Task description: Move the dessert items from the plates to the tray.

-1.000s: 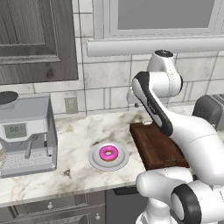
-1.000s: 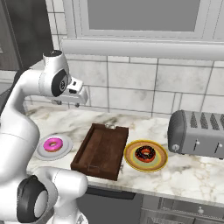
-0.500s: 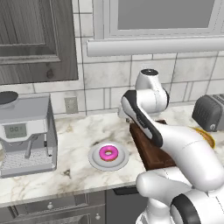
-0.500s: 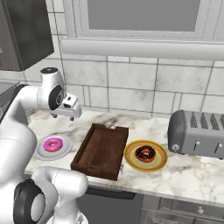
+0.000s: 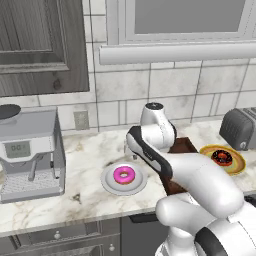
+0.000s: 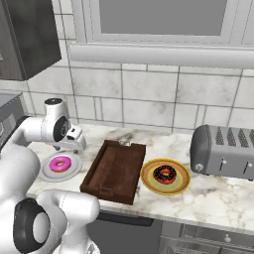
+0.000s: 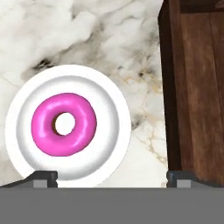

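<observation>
The hand (image 7: pixel 111 177) hangs wide open and empty above the marble surface (image 7: pixel 87 35). The pink-iced ring doughnut (image 7: pixel 64 124) lies centred on the plain light-grey round plate (image 7: pixel 109 144), at nine o'clock of the dark brown wooden tray (image 7: pixel 197 87). The dark brown doughnut (image 6: pixel 164 174) sits on the yellow-rimmed plate (image 6: pixel 149 181), at three o'clock of the tray.

Both base views look forward and down from behind the arm, sharing the marble counter (image 5: pixel 90 150) and its front edge; the hand view looks closely downward.
</observation>
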Available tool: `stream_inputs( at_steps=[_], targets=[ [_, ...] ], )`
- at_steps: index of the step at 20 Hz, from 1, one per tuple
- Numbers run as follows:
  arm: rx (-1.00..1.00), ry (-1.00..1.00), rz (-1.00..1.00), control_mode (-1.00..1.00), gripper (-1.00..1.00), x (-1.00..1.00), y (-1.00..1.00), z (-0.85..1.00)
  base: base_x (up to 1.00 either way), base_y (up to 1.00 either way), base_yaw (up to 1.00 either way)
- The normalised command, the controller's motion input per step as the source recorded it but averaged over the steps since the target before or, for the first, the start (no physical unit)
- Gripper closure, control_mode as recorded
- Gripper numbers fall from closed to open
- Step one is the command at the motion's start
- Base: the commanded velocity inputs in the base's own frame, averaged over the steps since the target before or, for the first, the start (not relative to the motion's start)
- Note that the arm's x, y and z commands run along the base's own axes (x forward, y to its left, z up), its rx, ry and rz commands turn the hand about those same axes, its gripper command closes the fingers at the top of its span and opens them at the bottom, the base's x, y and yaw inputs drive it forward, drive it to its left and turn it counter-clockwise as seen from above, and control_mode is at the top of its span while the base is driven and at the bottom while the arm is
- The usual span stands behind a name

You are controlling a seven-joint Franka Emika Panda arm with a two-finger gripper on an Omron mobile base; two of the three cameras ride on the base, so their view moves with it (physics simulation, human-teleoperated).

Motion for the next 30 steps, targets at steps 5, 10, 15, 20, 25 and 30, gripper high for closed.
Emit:
stream_inputs(
  at_steps=[5, 10, 15, 20, 25, 30],
  targets=[
    [0.04, 0.01, 0.00, -1.00, -1.00, 0.09, 0.20, -0.50, 0.00, 0.00, 0.00],
    [0.01, 0.00, 0.00, -1.00, -1.00, 0.29, 0.11, -0.34, 0.00, 0.00, 0.00],
    [0.00, 0.00, 0.00, -1.00, -1.00, 0.21, 0.21, -0.41, 0.00, 0.00, 0.00],
    [0.00, 0.00, 0.00, -1.00, -1.00, 0.29, 0.09, -0.17, 0.00, 0.00, 0.00],
    [0.00, 0.00, 0.00, -1.00, -1.00, 0.14, 0.00, -0.17, 0.00, 0.00, 0.00],
    [0.00, 0.00, 0.00, -1.00, -1.00, 0.00, 0.00, -0.37, 0.00, 0.00, 0.00]
  ],
)
